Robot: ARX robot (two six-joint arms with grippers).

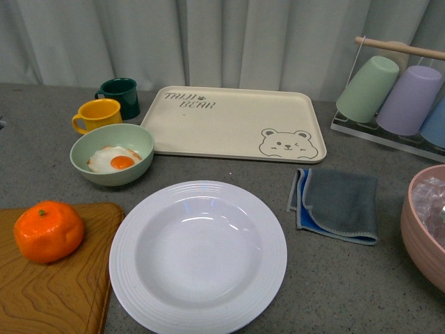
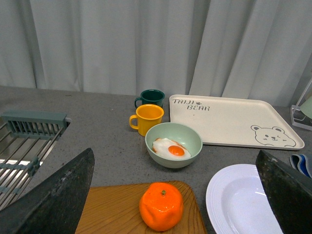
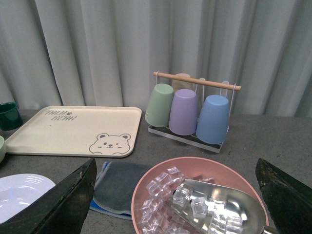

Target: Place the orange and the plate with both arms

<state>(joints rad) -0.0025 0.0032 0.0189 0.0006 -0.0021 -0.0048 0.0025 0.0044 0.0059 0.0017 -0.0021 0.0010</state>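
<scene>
The orange [image 1: 48,231] sits on a wooden cutting board [image 1: 55,292] at the front left; it also shows in the left wrist view [image 2: 161,205]. The white ridged plate [image 1: 198,255] lies empty on the grey counter at front centre, and its rim shows in the left wrist view [image 2: 234,200] and the right wrist view [image 3: 22,197]. My left gripper [image 2: 175,195] is open, held above and on the near side of the orange, its dark fingers [image 2: 58,200] wide apart. My right gripper [image 3: 178,195] is open above a pink bowl of ice [image 3: 195,200]. Neither arm shows in the front view.
A cream bear-print tray [image 1: 236,124] lies at the back. A pale green bowl with a fried egg [image 1: 112,154], a yellow mug [image 1: 97,115] and a dark green mug [image 1: 120,96] stand left. A grey-blue cloth [image 1: 337,204], a cup rack [image 1: 396,94] and the pink bowl [image 1: 424,226] are right. A sink rack [image 2: 24,146] is far left.
</scene>
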